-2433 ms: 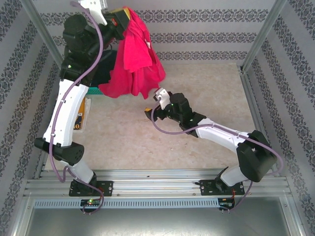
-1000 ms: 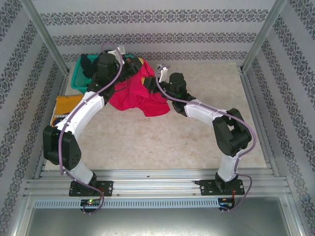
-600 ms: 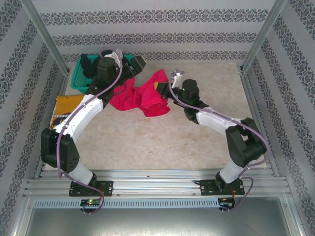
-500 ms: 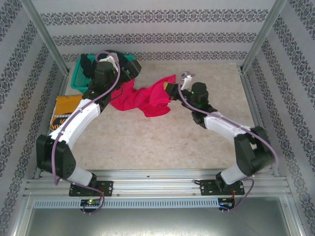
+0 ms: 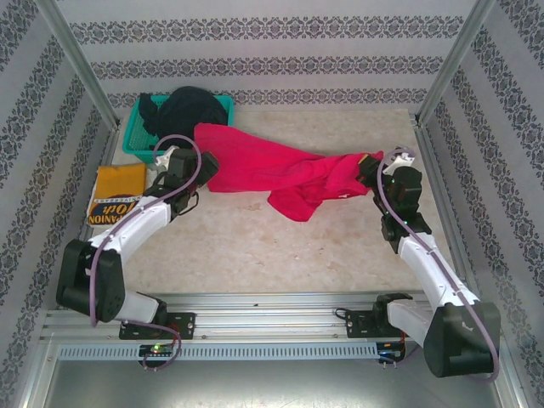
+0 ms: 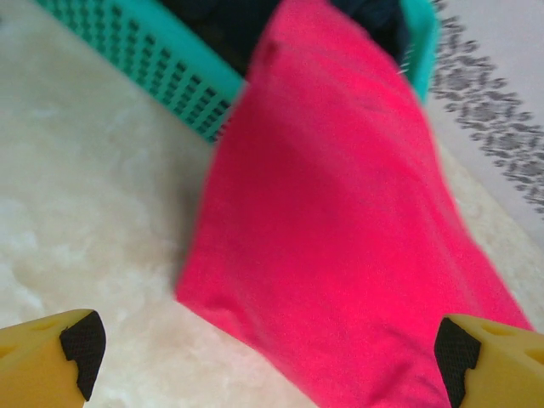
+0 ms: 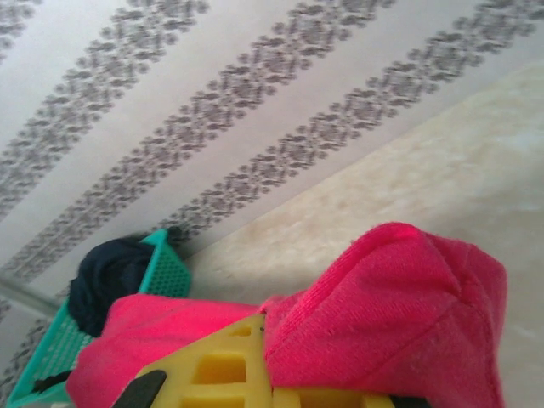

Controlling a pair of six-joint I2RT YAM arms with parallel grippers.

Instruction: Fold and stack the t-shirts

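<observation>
Spreading looks to be the step in hand: the plain bright red cloth t-shirt [image 5: 280, 170] lies stretched across the surface [image 5: 297, 246] from the teal plastic mesh basket [image 5: 136, 136] at 10 o'clock to 3 o'clock, where your right hand [image 5: 371, 164] is clamped on a bunched end. Your left hand [image 6: 263, 353] has its fingers apart with nothing between them, just short of the shirt's near edge. You will likely need to close on that edge and draw the cloth flat, clear of the basket, before any fold.
</observation>
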